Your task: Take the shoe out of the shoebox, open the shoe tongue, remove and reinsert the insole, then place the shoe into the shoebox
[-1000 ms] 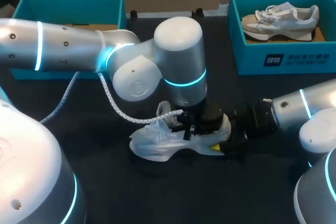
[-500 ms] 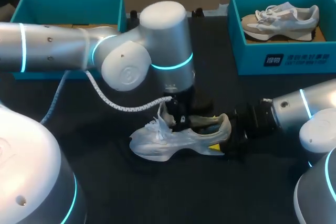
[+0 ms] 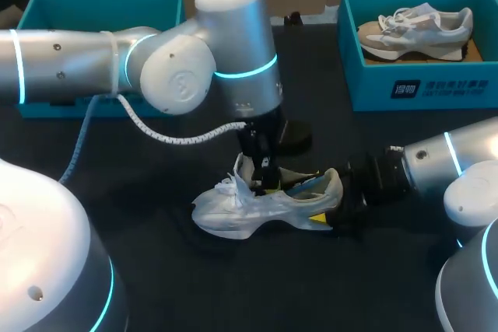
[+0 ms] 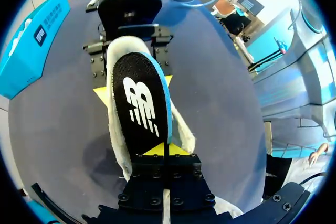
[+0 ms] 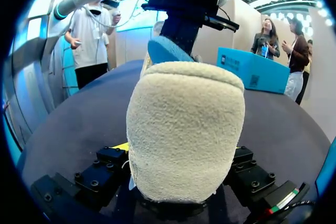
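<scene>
A white sneaker (image 3: 249, 209) lies on the black table, toe to the left. My right gripper (image 3: 333, 214) is shut on its beige heel (image 5: 184, 129), one finger on each side. From above, my left gripper (image 3: 264, 170) is shut on the side edge of the insole (image 4: 140, 103), which is black on top with a blue edge (image 3: 310, 186). The insole slants up out of the shoe's opening, its front end still down in the shoe. In the left wrist view my left gripper (image 4: 164, 149) pinches the insole's side edge, with the right gripper's yellow fingertips (image 4: 101, 96) ahead.
A teal shoebox (image 3: 436, 87) at the back right holds a second sneaker (image 3: 416, 27). Another teal box (image 3: 101, 13) stands at the back left, behind my left arm. A white coiled cable (image 3: 156, 136) hangs from the left arm over the table.
My left gripper has shut on the insole and moved left and up from the shoe's opening, lifting the insole's rear end. The right arm and the shoe stayed put.
</scene>
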Controlling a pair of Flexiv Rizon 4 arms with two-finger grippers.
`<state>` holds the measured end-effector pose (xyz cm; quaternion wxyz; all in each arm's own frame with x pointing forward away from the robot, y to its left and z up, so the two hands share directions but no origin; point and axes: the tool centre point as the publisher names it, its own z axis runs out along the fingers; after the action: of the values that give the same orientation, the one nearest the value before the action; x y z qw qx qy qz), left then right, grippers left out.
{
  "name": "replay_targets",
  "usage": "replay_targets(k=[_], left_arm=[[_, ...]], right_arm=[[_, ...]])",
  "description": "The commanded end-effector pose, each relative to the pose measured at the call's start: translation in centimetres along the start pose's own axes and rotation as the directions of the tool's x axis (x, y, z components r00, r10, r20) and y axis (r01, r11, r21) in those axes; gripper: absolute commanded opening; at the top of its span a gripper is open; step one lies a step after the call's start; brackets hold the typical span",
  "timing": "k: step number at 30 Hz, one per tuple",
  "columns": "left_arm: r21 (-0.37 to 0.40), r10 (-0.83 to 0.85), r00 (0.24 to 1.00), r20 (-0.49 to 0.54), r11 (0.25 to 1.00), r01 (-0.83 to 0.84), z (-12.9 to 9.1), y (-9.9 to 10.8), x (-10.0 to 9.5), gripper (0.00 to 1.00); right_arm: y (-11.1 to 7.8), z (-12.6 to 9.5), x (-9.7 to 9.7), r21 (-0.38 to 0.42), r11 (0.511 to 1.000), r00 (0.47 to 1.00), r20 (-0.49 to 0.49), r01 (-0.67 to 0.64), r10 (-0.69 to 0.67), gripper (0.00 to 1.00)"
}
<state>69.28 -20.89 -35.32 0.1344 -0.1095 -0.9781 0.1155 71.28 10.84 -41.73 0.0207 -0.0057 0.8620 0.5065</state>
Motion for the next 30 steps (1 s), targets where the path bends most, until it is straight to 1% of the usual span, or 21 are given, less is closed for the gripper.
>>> replay_targets(k=[1,7,13,19,23,24,26,28,30], left_arm=[[0.008,0.007,1.000,0.007,1.000,-0.007,-0.7,-0.2,0.3,0.00],[0.044,0.032,0.999,0.011,0.998,-0.033,-1.4,-2.1,0.0,0.00],[0.058,0.052,0.999,0.013,0.997,-0.052,-1.7,-3.8,-0.1,0.00],[0.080,0.065,0.998,-0.002,0.995,-0.065,-1.8,-4.2,-0.2,0.00],[0.073,0.059,0.998,0.011,0.995,-0.060,-1.9,-4.1,-0.2,0.00],[0.077,0.057,0.998,0.018,0.995,-0.058,-1.9,-4.0,-0.2,0.15],[0.085,0.054,0.998,0.026,0.995,-0.056,-2.0,-3.8,-0.2,0.41],[0.095,0.048,0.998,0.042,0.994,-0.052,-2.0,-3.7,-0.1,0.47],[0.108,0.050,0.998,0.048,0.993,-0.055,-2.2,-3.6,0.1,0.49]], right_arm=[[-0.2,0.3,-0.2,0.004,1.000,1.000,0.000,-0.001,0.001,0.00],[-0.2,0.3,-0.2,0.004,1.000,1.000,0.000,-0.001,0.001,0.00],[-0.2,0.3,-0.2,0.004,1.000,1.000,0.000,-0.001,0.001,0.00],[-0.2,0.3,-0.2,0.004,1.000,1.000,0.000,-0.001,0.001,0.00],[-0.2,0.3,-0.2,0.004,1.000,1.000,0.000,-0.001,0.001,0.00],[-0.2,0.3,-0.2,0.004,1.000,1.000,0.000,-0.001,0.001,0.00],[-0.2,0.3,-0.2,0.004,1.000,1.000,0.000,-0.001,0.001,0.00],[-0.2,0.3,-0.2,0.004,1.000,1.000,0.000,-0.001,0.001,0.00],[-0.2,0.3,-0.2,0.004,1.000,1.000,0.000,-0.001,0.001,0.00]])
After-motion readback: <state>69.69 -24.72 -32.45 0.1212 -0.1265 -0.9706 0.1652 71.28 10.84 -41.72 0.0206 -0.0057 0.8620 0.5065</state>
